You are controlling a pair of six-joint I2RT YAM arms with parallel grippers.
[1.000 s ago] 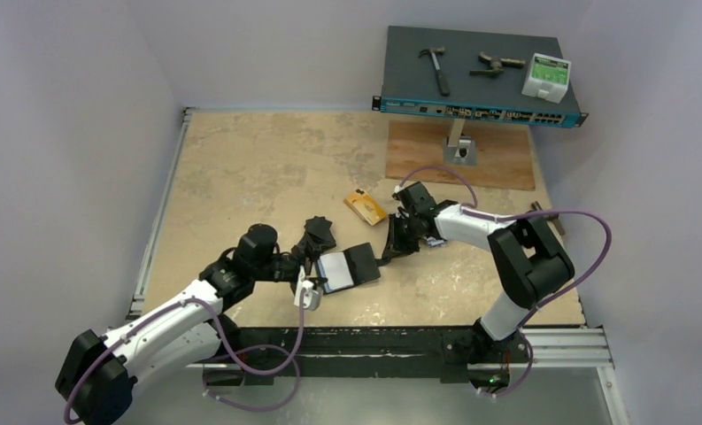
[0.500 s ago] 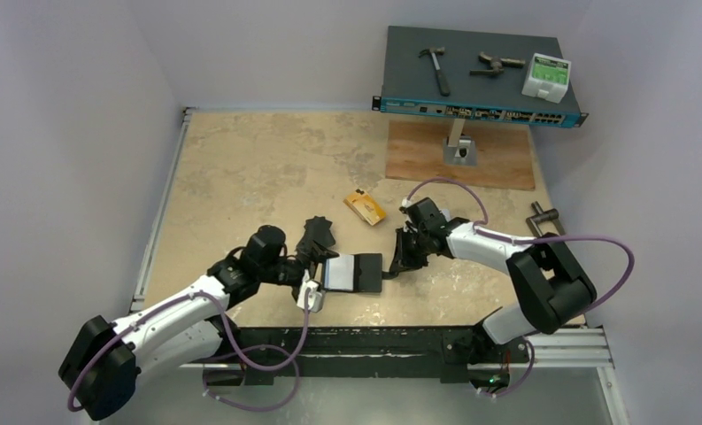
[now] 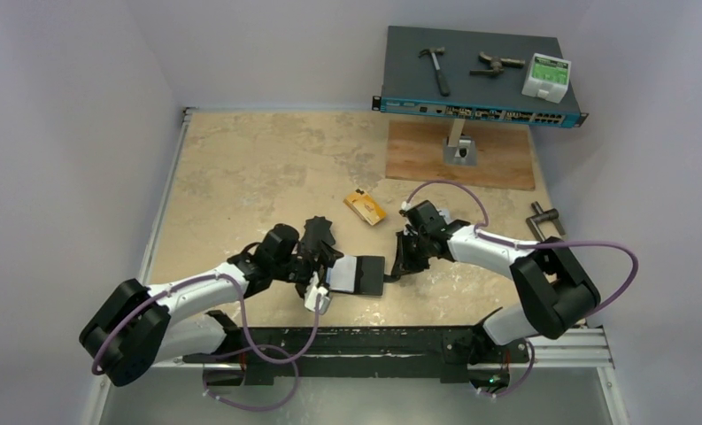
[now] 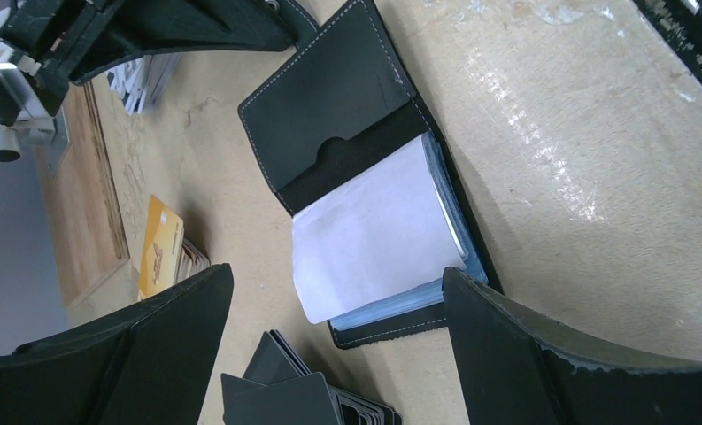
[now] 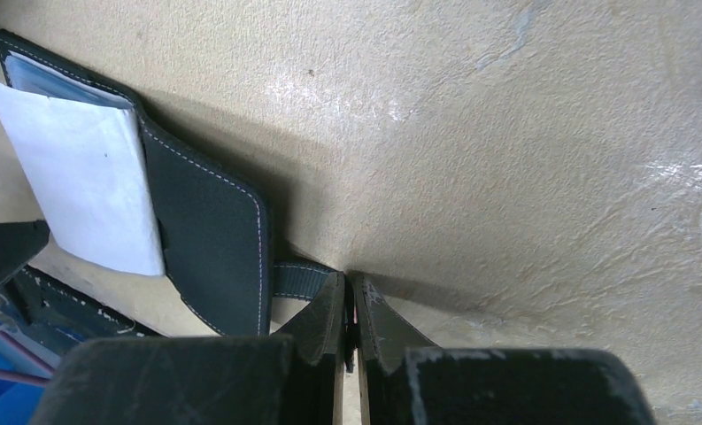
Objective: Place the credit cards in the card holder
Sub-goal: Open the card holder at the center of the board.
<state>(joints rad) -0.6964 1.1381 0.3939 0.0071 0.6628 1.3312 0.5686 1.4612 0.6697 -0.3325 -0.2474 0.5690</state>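
The black card holder (image 3: 359,274) lies open on the table, with a white sheet (image 4: 374,235) over its clear sleeves and its black flap (image 4: 343,111) spread flat. My right gripper (image 3: 399,259) (image 5: 351,285) is shut on the holder's snap tab (image 5: 299,277) at its right edge. My left gripper (image 3: 321,266) (image 4: 338,288) is open, its jaws wide apart on either side of the holder's near-left end and touching nothing. An orange-yellow stack of credit cards (image 3: 365,207) (image 4: 158,248) lies behind the holder. Silver-white credit cards (image 4: 145,75) show by the right gripper.
A fan of dark cards (image 4: 287,390) (image 3: 319,232) lies just left of the holder. At the back right, a network switch (image 3: 480,97) carries a hammer (image 3: 435,69) and a white box (image 3: 546,77). A wooden board (image 3: 497,159) lies in front of the switch. A metal handle (image 3: 542,217) lies at the right.
My left arm has moved down, bringing its open jaws closer to the holder. My right gripper pulled the tab slightly right and toward the near edge, and the holder now lies straighter.
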